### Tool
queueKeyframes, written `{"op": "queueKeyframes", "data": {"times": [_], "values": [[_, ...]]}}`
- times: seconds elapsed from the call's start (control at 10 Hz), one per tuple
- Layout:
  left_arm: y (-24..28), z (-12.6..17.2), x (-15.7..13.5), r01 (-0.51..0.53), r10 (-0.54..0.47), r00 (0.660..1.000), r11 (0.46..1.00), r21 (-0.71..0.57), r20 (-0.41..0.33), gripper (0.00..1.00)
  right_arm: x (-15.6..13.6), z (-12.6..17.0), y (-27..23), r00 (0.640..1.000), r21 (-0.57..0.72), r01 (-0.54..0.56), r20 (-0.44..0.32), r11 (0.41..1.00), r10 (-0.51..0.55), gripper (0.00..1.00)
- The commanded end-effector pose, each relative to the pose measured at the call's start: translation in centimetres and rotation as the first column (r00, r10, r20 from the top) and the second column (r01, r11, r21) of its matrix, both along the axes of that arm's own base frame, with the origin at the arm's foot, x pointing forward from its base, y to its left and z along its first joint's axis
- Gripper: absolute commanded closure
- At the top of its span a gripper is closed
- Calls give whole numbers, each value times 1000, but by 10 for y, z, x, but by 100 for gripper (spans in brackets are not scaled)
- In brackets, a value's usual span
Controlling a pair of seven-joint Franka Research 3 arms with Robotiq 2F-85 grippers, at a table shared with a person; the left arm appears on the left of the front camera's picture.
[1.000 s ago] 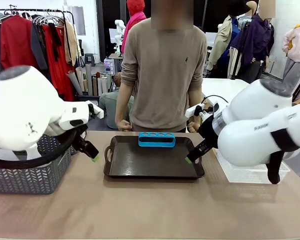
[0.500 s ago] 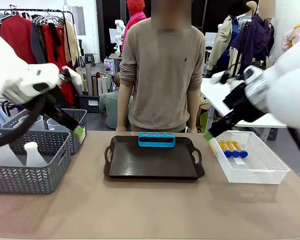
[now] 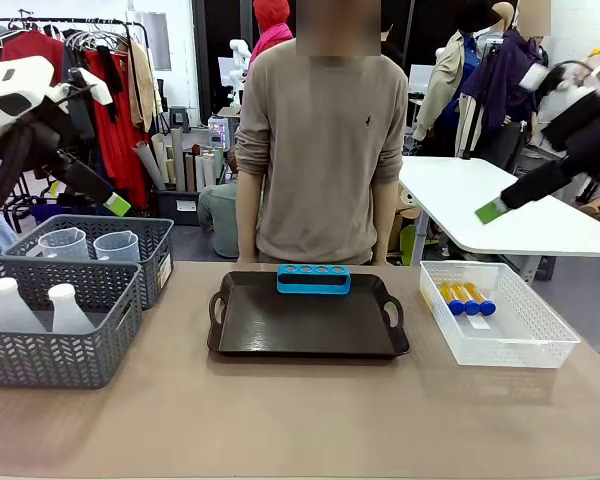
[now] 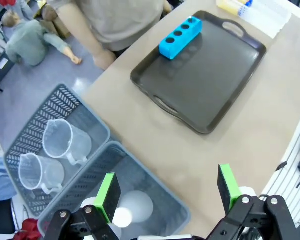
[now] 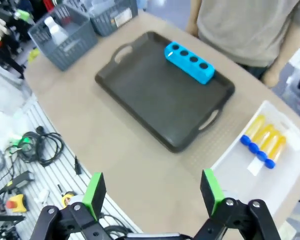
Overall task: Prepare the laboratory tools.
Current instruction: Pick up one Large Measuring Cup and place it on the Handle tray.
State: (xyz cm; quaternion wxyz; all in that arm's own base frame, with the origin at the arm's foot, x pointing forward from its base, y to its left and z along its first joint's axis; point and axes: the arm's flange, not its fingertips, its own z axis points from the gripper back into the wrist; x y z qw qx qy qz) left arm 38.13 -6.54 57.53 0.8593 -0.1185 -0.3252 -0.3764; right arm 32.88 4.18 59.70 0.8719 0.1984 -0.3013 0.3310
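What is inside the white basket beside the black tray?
Four amber tubes with blue caps lie side by side in the white basket, uncovered. Anything beneath them is hidden.

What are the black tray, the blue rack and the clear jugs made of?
Black tray: probably plastic, matte with faint sheen, moulded handles. Blue rack: likely moulded plastic, smooth, uniform colour. Clear beakers: see-through with thin walls, probably plastic, though glass can't be excluded.
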Motion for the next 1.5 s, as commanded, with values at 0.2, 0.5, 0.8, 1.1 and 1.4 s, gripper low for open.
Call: {"op": "queueKeyframes", "data": {"times": [0.2, 0.5, 0.8, 1.1, 1.4], "values": [[-2, -1, -7, -5, 5, 1000, 1000, 6, 6, 0, -6, -11, 12, 1000, -26, 1, -2, 1000, -1, 0], [11, 11, 4, 73, -77, 996, 995, 74, 48, 0, -2, 10, 2, 999, -78, -39, 8, 996, 40, 0], [39, 45, 20, 136, -144, 984, 987, 84, 101, 0, 11, 51, -29, 994, -106, -109, 17, 988, 111, 0], [60, 74, 32, 157, -165, 980, 985, 75, 113, 0, 15, 85, -64, 984, -88, -172, 40, 981, 176, 0], [81, 96, 31, 118, -118, 980, 993, 12, 159, 0, 14, 98, -94, 975, -34, -197, 99, 980, 200, 0]]}}
